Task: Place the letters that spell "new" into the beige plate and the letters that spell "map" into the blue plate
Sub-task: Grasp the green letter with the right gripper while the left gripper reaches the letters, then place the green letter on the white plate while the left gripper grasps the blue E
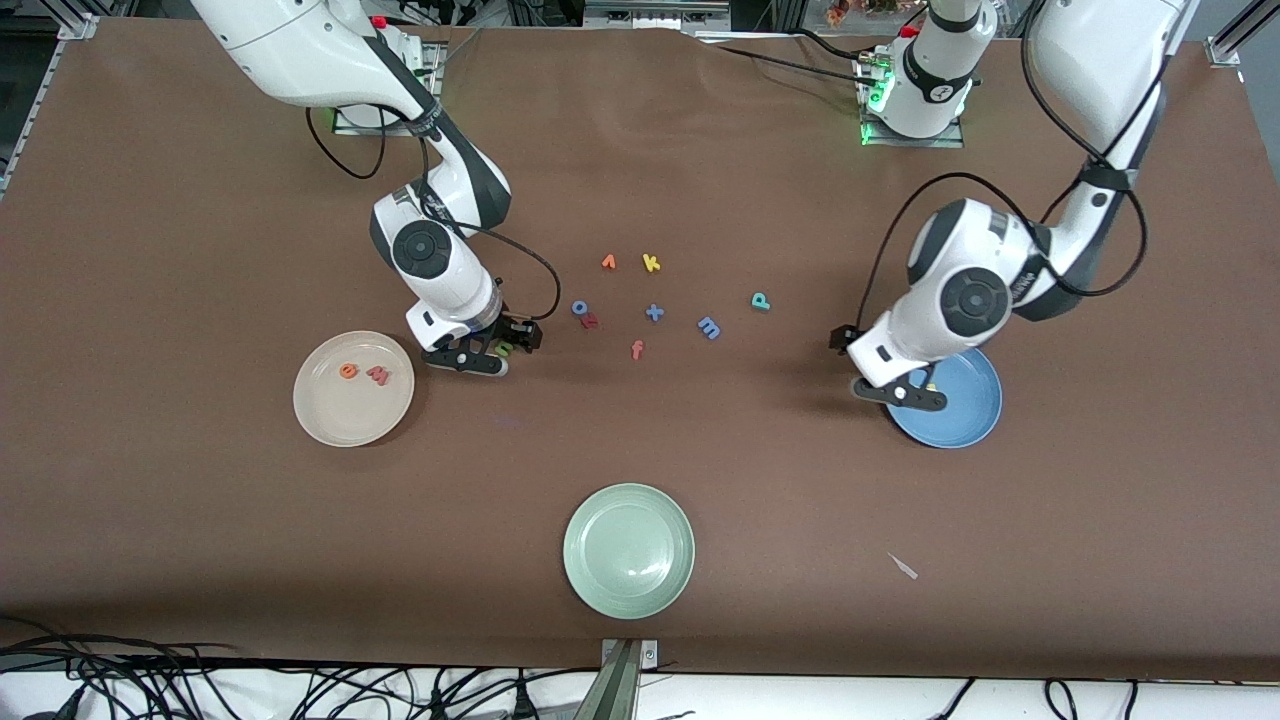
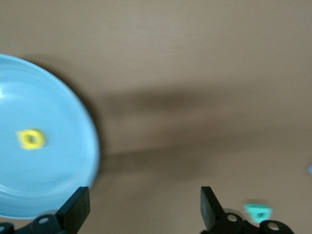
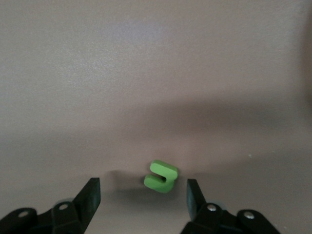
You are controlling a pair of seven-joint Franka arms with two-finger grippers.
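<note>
From the front, you see the right gripper (image 1: 497, 350) low beside the round cream beige plate (image 1: 353, 388), which already holds the orange foam "e" (image 1: 348, 371) and pinkish-red foam "w" (image 1: 378, 375). The left gripper (image 1: 915, 390) hangs over the rim of the glossy blue plate (image 1: 960, 410).

Your left wrist view adds the yellow foam "a" (image 2: 31, 139) lying in that plate, fingers (image 2: 75, 209) wide and empty, teal "p" (image 2: 258, 212) nearby.

Your right wrist view shows the green foam "n" (image 3: 161, 176) on the table between parted fingers (image 3: 90, 195), ready for gripping.

Bare table around green "n" (image 3: 161, 176), right pincer (image 3: 141, 192) fingers flanking it, apart
</note>
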